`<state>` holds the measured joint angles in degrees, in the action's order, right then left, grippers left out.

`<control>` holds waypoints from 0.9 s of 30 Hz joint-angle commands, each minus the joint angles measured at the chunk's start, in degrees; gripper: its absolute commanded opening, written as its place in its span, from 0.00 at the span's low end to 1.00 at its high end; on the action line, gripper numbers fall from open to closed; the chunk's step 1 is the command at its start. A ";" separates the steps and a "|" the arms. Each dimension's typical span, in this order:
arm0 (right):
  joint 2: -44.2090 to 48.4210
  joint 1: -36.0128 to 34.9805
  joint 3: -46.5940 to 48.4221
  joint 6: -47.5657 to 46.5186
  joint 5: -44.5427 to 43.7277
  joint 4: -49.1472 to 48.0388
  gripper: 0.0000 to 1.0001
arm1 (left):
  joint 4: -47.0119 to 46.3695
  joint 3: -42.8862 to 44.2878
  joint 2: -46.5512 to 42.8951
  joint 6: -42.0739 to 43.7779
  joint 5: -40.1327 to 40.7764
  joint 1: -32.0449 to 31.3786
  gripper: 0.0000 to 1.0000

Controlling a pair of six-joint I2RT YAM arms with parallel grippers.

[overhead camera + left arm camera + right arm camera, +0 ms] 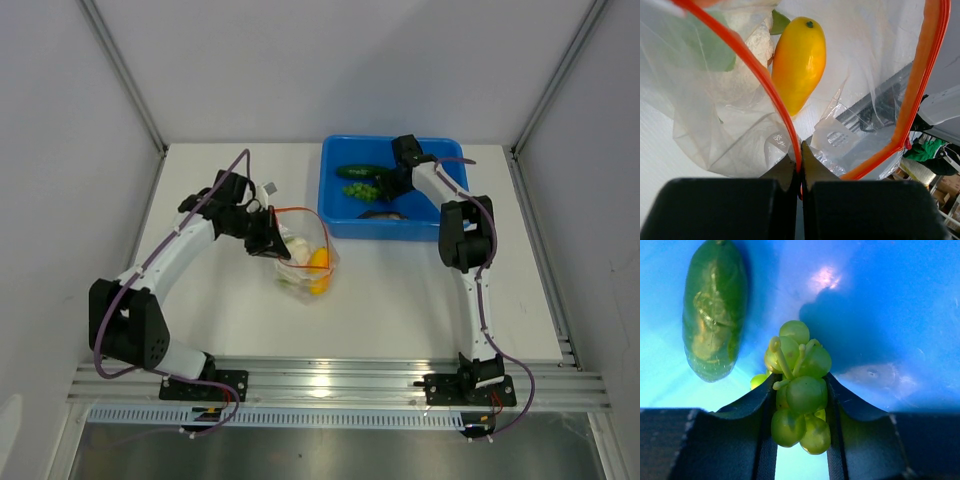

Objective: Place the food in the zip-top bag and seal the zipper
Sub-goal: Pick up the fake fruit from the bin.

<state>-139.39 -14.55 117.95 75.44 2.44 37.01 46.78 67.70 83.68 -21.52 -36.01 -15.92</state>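
The right tool, grasping the bright green grape cluster, should lift straight up, while the left tool clenches the orange-red zipper strip of the clear plastic bag.

Zip-top bag mouth gapes wide; mango, cauliflower inside

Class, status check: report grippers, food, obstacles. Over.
Left gripper shut on zipper, bag open. Right gripper shut on grape cluster in blue bin. Mango, cauliflower bagged; cucumber unbagged. No obstruction seen.
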 commanded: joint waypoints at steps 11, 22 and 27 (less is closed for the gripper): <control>14.31 -1.89 -2.99 -18.48 -2.44 -7.57 0.00 | -1.78 -2.31 -4.31 -0.10 -1.61 0.63 0.01; 23.46 -4.17 -7.03 -30.33 -4.09 -9.07 0.00 | -2.22 -3.36 -3.87 -0.19 -3.28 0.80 0.01; 28.03 -6.45 -9.49 -35.70 -4.55 -7.93 0.00 | -2.66 -4.68 -4.40 -0.63 -2.58 0.81 0.01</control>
<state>-116.81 -19.42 108.95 45.39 -0.64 29.50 45.23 64.01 81.49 -21.58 -37.65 -15.68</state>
